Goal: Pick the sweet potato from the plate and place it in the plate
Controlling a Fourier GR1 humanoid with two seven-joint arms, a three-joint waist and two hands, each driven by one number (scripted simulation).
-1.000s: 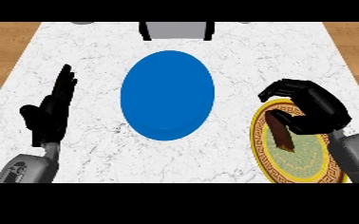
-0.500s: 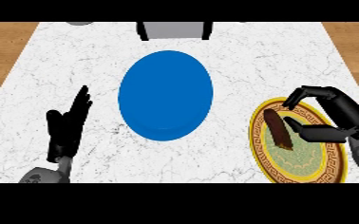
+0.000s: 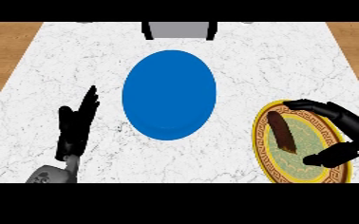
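A brown sweet potato point(image 3: 282, 131) lies lengthwise on a yellow patterned plate point(image 3: 265, 147) at the lower right. My right hand point(image 3: 336, 133) hovers over that plate's right side, fingers and thumb spread wide around the plate's middle, apart from the sweet potato. A plain blue plate point(image 3: 169, 95) sits at the counter's centre with nothing on it. My left hand point(image 3: 76, 126) stands open at the lower left, fingers up, resting.
The white marble counter point(image 3: 84, 61) spans the view, with wooden edges point(image 3: 17, 38) at both far sides. A grey object with black sides point(image 3: 179, 30) sits at the back edge, behind the blue plate.
My right hand has opened wider and shifted down and right beside the sweet potato. The left hand has shifted slightly to the right. The view is about the same, and the plates sit where they were.
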